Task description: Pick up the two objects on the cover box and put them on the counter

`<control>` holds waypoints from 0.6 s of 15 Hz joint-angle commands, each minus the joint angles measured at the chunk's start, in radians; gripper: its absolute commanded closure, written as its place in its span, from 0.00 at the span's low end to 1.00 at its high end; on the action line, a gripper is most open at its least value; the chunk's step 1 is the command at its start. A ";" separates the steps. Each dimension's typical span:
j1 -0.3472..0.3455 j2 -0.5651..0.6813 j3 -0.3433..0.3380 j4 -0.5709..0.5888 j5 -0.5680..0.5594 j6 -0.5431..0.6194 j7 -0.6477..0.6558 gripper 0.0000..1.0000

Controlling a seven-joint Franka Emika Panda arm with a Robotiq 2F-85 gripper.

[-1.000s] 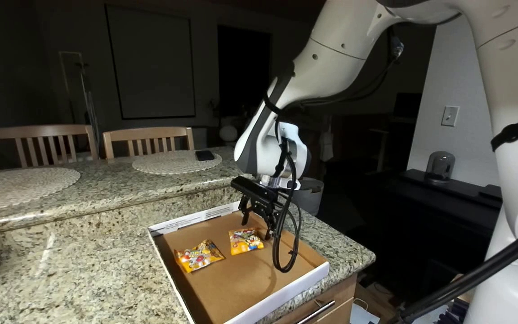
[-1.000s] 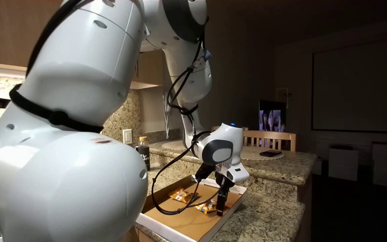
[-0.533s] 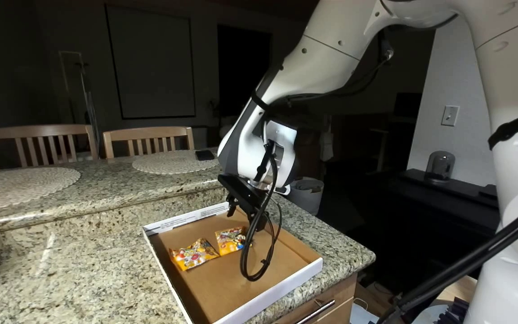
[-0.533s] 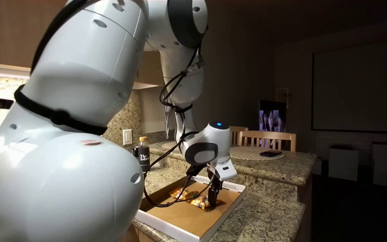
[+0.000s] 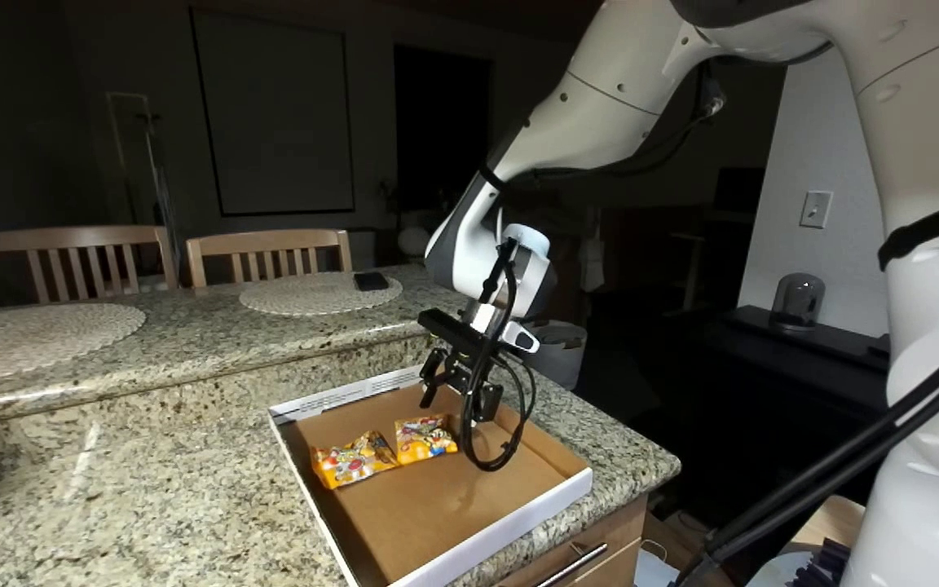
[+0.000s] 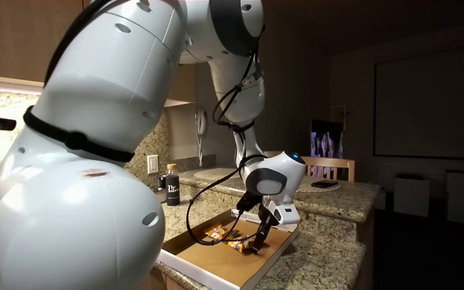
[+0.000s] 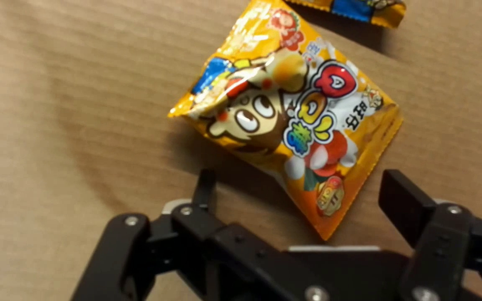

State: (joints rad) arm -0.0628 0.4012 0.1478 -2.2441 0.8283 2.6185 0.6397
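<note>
One orange packet (image 7: pixel 295 104) front and centre in the wrist view, cartoon face up, on the brown floor of the cardboard box (image 5: pixel 445 522)! Look at the gripper (image 7: pixel 301 186): fingers (image 7: pixel 406 207) spread wide, one to each side of that packet's nearest corner as the wrist view has it, and they're gripping nothing. How high those tips stand over the cardboard, I can't tell. The white arm (image 5: pixel 588 122) stretches over the box in both exterior views, wrist tilted. And right alongside, the second packet (image 5: pixel 353 461), same bright wrapper, just a strip of it peeking in at the top of the wrist view; whether the two touch, hard to call. Both sit inside the white-rimmed box, and the box is on the speckled counter (image 5: pixel 176 489), near the raised ledge (image 5: pixel 200 334). Up on that ledge, a round woven mat (image 5: pixel 306 297) with a black phone (image 5: pixel 371 281) lying on it, wooden chairs (image 5: pixel 266 240) beyond. In an exterior view, a dark bottle (image 6: pixel 172 188) stands upright on the counter past the box, and a lit screen (image 6: pixel 326 145) glows in the gloom.
</note>
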 commanded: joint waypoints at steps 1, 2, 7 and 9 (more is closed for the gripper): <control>0.048 0.011 -0.073 0.023 -0.016 -0.059 -0.007 0.00; 0.063 0.007 -0.085 0.022 -0.018 -0.049 0.000 0.00; 0.135 0.011 -0.131 0.020 -0.052 0.000 0.044 0.26; 0.148 0.014 -0.143 0.026 -0.062 -0.004 0.057 0.40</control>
State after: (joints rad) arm 0.0592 0.4082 0.0254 -2.2218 0.7980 2.5954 0.6537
